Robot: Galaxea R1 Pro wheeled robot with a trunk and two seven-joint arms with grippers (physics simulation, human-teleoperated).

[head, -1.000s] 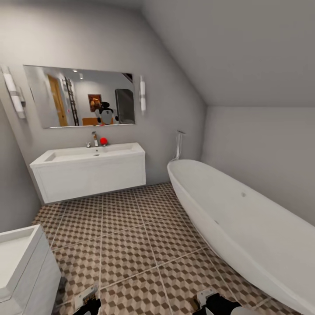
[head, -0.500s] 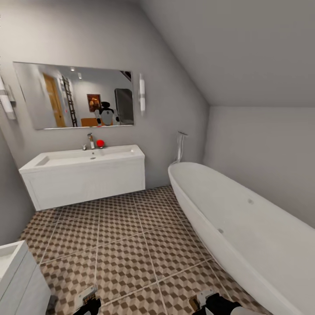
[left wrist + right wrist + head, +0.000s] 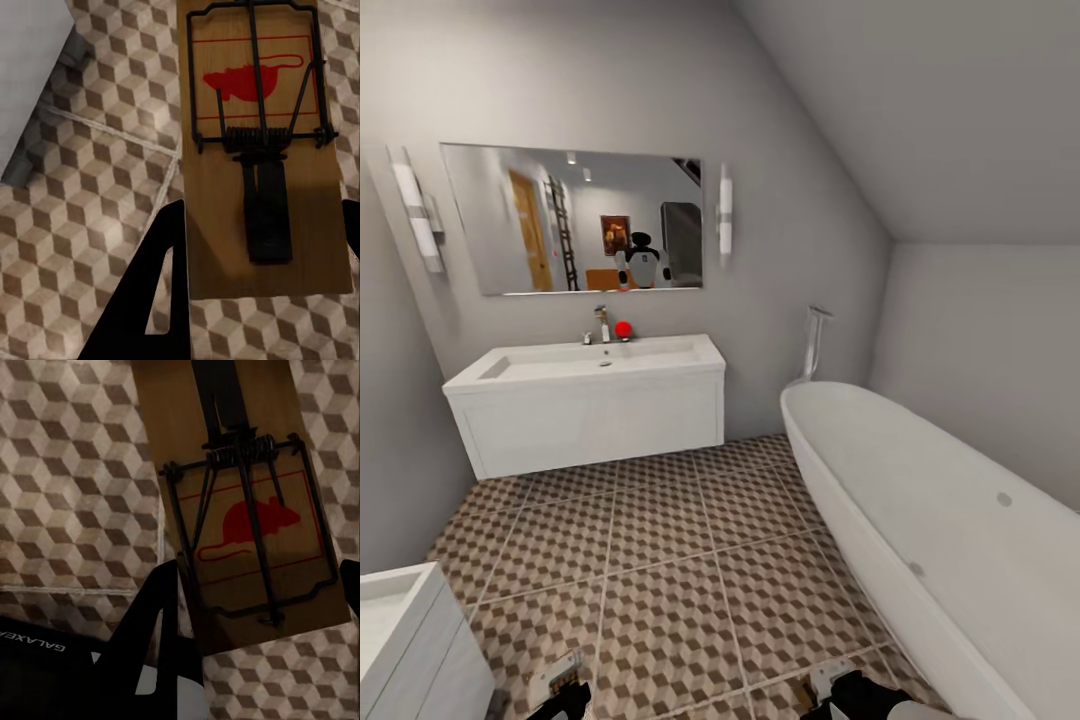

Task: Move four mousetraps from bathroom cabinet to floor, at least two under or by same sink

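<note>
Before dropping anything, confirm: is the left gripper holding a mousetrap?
Yes, a mousetrap sits between the left gripper's fingers above the bathroom floor.

White bathtub point(image 3: 920, 500) at right, wall mirror point(image 3: 575, 220) between two light bars.

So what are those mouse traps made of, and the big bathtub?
The mousetrap in the left wrist view looks like a plain brown wooden board, matte, with a dark wire spring and bar that seem metal. The one in the right wrist view looks the same. The bathtub is smooth and white, maybe ceramic or acrylic; I can't tell which.
</note>
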